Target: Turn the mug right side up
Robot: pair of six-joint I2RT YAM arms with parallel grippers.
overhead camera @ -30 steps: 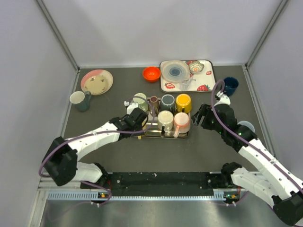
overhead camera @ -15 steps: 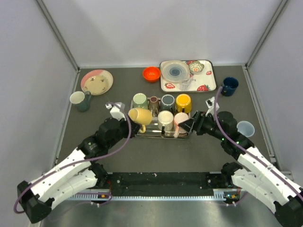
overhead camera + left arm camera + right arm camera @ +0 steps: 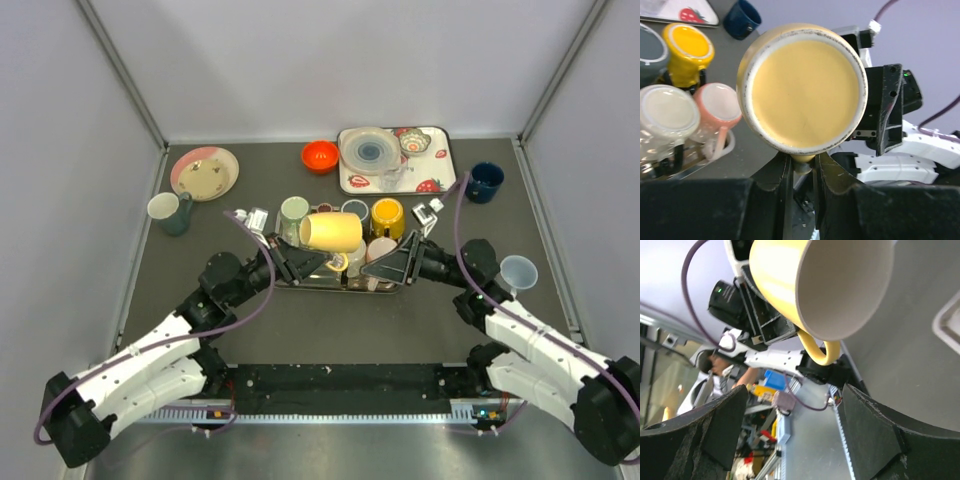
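With my left gripper (image 3: 802,167) clamped on the mug (image 3: 802,87) handle, I'd seat my spread right gripper (image 3: 795,427) squarely over its rim.

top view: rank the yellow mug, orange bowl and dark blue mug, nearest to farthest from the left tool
1. yellow mug, held by its handle in the left tool
2. orange bowl, back centre
3. dark blue mug, far right
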